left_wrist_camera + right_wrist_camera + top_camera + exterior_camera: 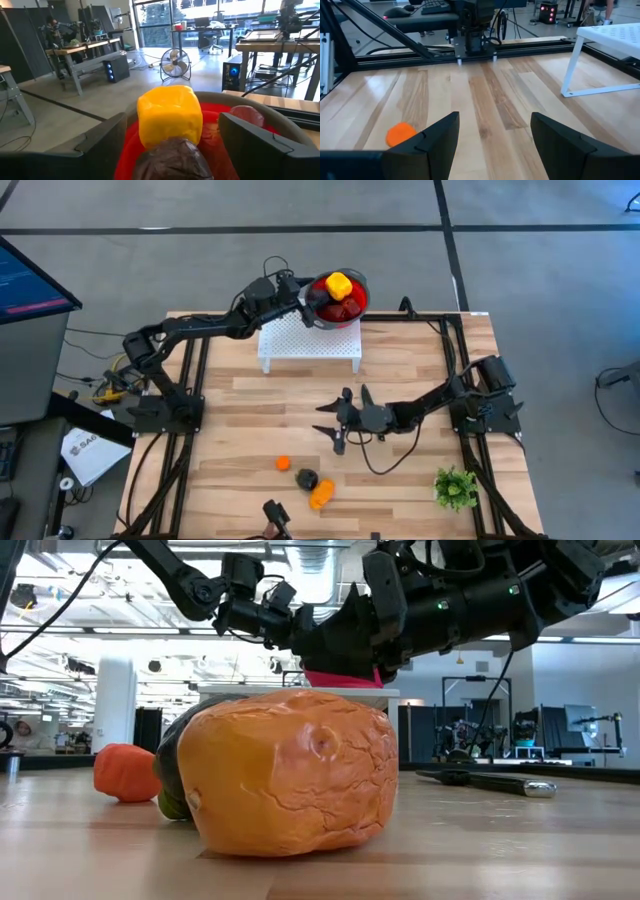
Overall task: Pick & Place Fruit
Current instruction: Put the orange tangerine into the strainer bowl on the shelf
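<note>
Left gripper [308, 297] fingers are released over the bowl [357, 283], yellow fruit [338, 284] lying between them. Right gripper [335, 420], fingers spread and empty, faces three fruits [306, 478] left on the table [250, 430].

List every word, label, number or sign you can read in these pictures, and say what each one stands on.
No text can be read for certain.
White paper on the floor left of the table: dark print, too small to read.
Monitor at the far left: lines on screen, too blurred to read.
</note>
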Controlling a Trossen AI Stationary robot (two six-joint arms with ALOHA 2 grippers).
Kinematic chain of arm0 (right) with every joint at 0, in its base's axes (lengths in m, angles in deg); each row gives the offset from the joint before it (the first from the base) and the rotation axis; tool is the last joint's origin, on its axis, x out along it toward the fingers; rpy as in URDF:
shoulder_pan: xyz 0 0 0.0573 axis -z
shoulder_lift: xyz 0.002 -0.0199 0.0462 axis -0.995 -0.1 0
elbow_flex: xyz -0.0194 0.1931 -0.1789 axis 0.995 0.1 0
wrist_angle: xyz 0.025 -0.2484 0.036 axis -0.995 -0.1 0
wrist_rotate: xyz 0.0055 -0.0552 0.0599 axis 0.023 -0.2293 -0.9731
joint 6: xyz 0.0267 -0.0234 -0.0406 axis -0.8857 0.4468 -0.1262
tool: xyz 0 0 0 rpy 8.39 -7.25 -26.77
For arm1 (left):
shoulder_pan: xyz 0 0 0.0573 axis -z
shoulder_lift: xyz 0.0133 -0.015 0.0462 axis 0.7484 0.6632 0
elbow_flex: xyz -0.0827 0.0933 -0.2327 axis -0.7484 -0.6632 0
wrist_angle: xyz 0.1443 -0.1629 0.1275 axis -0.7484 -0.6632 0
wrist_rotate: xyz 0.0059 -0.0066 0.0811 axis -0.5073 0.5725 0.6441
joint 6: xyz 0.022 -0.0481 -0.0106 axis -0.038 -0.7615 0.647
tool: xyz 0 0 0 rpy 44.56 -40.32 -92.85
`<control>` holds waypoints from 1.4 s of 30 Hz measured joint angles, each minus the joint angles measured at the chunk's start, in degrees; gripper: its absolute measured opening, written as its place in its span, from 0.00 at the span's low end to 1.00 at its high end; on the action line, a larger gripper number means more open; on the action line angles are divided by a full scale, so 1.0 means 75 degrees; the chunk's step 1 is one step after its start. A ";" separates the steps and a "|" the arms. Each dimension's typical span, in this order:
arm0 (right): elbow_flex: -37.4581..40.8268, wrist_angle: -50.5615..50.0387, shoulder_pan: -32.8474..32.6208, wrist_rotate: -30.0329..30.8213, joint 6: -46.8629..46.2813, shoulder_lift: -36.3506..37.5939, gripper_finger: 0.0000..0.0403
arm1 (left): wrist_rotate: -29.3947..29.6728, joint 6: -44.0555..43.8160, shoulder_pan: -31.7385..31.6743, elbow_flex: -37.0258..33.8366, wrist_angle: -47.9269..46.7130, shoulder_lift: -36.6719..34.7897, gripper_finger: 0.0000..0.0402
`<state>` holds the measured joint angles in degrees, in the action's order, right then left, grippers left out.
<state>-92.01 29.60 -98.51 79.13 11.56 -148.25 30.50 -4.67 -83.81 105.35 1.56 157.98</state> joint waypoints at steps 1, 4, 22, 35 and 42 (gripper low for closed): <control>0.0000 0.0000 -0.0017 0.0000 -0.0011 0.0003 0.59 | 0.0000 -0.0003 0.0000 0.0000 0.0000 0.0000 0.78; 0.0000 0.0000 -0.0065 -0.0003 -0.0058 0.0001 0.59 | 0.0000 -0.0003 0.0007 0.0000 -0.0003 0.0000 0.78; 0.0000 -0.0041 -0.0363 0.0000 -0.0105 0.0000 0.59 | -0.0828 0.0212 0.2651 -0.2238 -0.3322 -0.4246 0.66; -0.0051 0.0178 -0.0347 0.0000 -0.0864 -0.0006 0.59 | 0.0944 -0.2556 0.7242 -0.6827 -0.1906 -0.5102 0.63; -0.0290 0.0164 -0.0552 -0.0002 -0.0941 -0.0087 0.59 | 0.1912 -0.3207 0.8411 -0.7099 -0.0093 -0.3662 0.72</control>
<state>-94.18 30.83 -102.65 79.11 4.50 -148.91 44.85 -28.72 -20.73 52.11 0.86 130.51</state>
